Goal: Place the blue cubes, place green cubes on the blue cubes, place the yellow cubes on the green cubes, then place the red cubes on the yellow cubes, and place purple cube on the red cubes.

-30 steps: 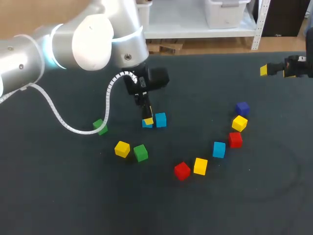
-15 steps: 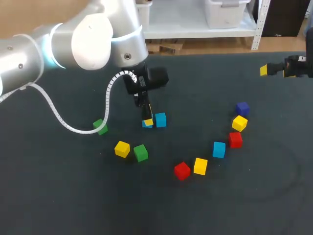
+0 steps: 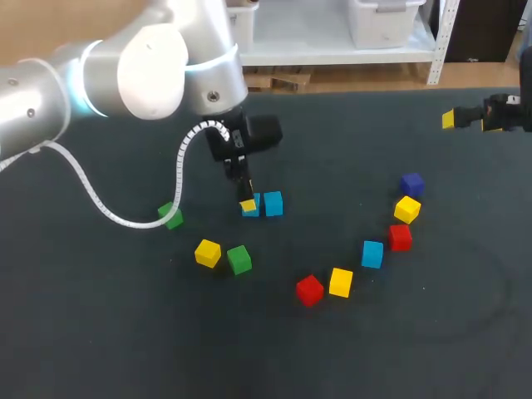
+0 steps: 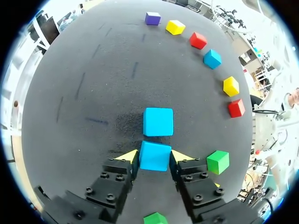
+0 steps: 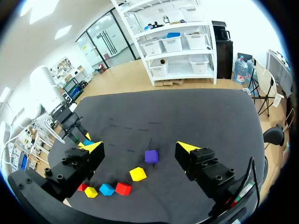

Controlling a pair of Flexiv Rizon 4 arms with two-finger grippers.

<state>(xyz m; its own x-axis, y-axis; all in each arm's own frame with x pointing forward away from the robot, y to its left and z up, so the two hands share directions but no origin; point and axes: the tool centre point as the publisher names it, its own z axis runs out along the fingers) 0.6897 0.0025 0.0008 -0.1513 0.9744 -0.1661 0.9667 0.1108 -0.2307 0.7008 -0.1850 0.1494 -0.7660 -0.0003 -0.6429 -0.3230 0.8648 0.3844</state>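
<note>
One blue cube (image 4: 155, 157) sits clamped in the left tool (image 4: 154, 155), just beside a second blue cube (image 4: 158, 122); the right tool (image 5: 140, 147) gapes empty.

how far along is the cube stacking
Done: nothing is stacked yet. In hand: the left gripper is closed on a blue cube, right beside a second blue cube. Left: the third blue cube, green cubes, yellow cubes, red cubes and purple cube lie loose. The right gripper is open, empty.
</note>
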